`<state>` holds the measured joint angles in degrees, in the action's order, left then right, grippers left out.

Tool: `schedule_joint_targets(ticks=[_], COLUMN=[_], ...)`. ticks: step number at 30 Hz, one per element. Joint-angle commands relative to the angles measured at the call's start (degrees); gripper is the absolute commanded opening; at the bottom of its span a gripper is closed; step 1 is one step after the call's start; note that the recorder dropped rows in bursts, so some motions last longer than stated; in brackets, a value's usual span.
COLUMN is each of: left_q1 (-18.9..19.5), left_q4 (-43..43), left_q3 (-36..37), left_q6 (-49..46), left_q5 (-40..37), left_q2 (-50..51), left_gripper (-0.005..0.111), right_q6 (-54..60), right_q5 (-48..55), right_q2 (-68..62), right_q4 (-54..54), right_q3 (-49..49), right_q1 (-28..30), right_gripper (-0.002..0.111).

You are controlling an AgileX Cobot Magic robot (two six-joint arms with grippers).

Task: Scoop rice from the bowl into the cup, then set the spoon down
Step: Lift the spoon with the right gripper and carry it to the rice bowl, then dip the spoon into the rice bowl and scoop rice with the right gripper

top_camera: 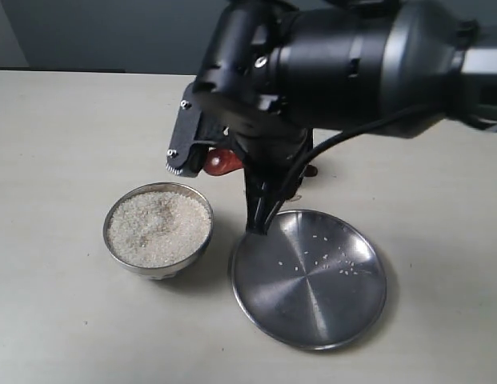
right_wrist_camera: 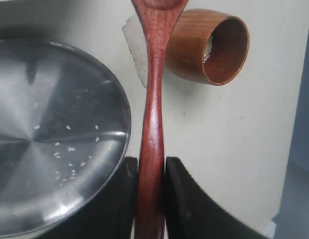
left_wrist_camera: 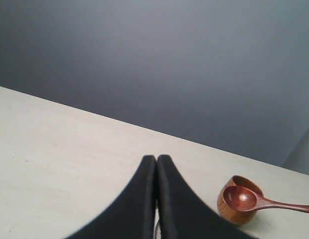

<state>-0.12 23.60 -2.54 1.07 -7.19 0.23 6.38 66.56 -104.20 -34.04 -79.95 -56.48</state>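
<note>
My right gripper (right_wrist_camera: 151,169) is shut on the thin handle of the wooden spoon (right_wrist_camera: 153,99), which runs straight out between the fingers. In the left wrist view the spoon's scoop (left_wrist_camera: 240,197) sits over the mouth of the wooden cup (left_wrist_camera: 234,209) and looks empty. The cup (right_wrist_camera: 204,47) shows a few white grains of rice (right_wrist_camera: 208,50) inside. The steel bowl (top_camera: 158,228) holds a heap of rice (top_camera: 160,226) at the left of the table. My left gripper (left_wrist_camera: 156,158) is shut with nothing in it, low over bare table.
A wide flat steel plate (top_camera: 308,276) with several loose grains lies right of the bowl, and its rim (right_wrist_camera: 128,124) lies close to my right fingers. The bulky black right arm (top_camera: 344,64) hangs over the middle and hides most of the cup and spoon in the exterior view.
</note>
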Motion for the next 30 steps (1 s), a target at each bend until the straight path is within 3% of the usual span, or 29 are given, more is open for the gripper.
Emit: schedule_joint_targets(ticks=[1, 10, 30], left_q1=[-0.1, -0.1, -0.1], left_q4=[-0.3, -0.3, -0.3], left_q3=[0.3, 0.3, 0.3], left_q6=[0.1, 0.1, 0.1], left_q5=[-0.1, -0.1, -0.1], left_q2=[-0.2, -0.2, -0.2], left_gripper=[0.001, 0.001, 0.001], right_q6=[-0.2, -0.8, -0.3], right_q5=[3.4, 3.4, 3.2], right_q2=[-2.9, -7.2, -8.7], right_q4=[-5.4, -8.3, -4.2], right_q3=[-1.8, -3.4, -3.4], right_q1=[-3.2, -6.9, -8.3], right_gripper=[-0.001, -0.001, -0.001])
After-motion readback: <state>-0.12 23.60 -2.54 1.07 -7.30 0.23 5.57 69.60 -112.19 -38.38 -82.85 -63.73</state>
